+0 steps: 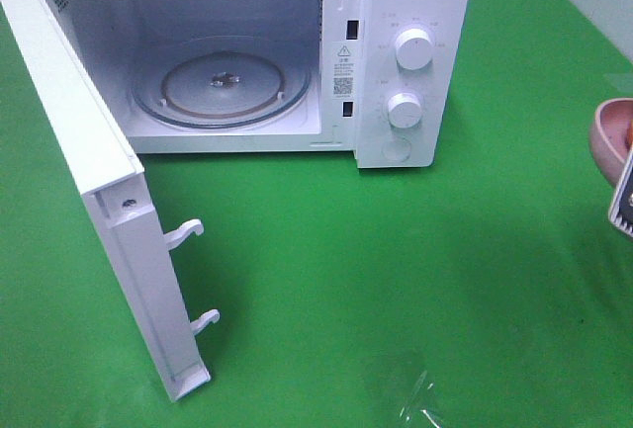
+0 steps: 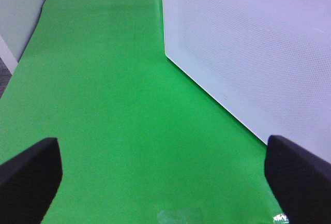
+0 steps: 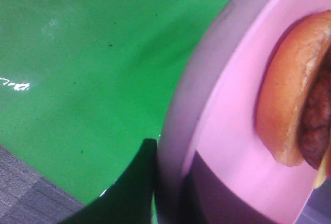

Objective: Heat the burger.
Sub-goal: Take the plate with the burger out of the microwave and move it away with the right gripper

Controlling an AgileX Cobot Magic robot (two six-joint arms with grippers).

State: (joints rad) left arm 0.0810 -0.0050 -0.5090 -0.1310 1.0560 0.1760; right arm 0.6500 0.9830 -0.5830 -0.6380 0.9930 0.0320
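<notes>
Leftmost in the high view, the microwave's door (image 1: 94, 211) stands swung wide, its two latch hooks sticking out over the green bench (image 1: 396, 280). Behind it the white microwave (image 1: 410, 62) shows its open cavity with the glass turntable (image 1: 223, 87) bare inside. Two round knobs sit on its control panel, one above the other.

Seen from the left wrist, the left claw (image 2: 165, 177) is released, its dark fingers (image 2: 28, 175) spread wide over bare green cloth, with the door's perforated white face just beside it.

At the far right edge of the high view, a pink plate (image 1: 608, 136) peeks in, raised and tilted. From the right wrist, the right claw (image 3: 165, 193) is clenched on the rim of that plate. The burger (image 3: 295, 94) lies on the plate, bun and dark patty showing, well apart from the microwave.
</notes>
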